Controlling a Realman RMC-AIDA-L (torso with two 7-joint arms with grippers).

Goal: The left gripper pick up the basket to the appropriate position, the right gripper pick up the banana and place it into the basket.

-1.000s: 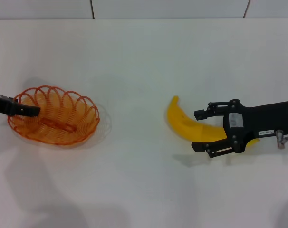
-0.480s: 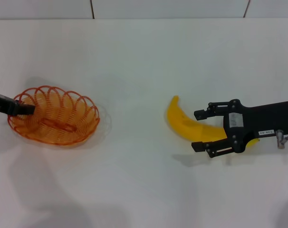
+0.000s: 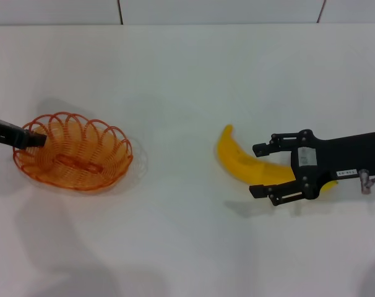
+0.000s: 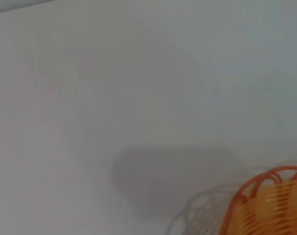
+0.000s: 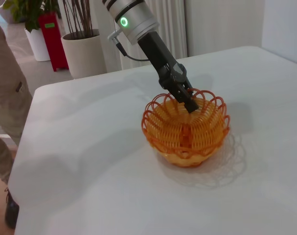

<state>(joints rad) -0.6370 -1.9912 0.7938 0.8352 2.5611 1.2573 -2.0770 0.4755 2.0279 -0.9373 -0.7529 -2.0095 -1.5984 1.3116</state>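
The basket [image 3: 73, 151], at the table's [image 3: 187, 80] left, is gripped at its rim by the left gripper [image 3: 34, 140] for repositioning, while the right gripper's [image 3: 260, 170] spread fingers hover above the banana.

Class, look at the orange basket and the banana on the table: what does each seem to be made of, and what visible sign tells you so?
The basket: probably woven plastic strands with a glossy orange surface; you see through its looped rim and ribs to the table.
The banana: smooth, evenly yellow and spotless, with a slightly matte skin; it may be real fruit or a plastic model, the look leaves that open.
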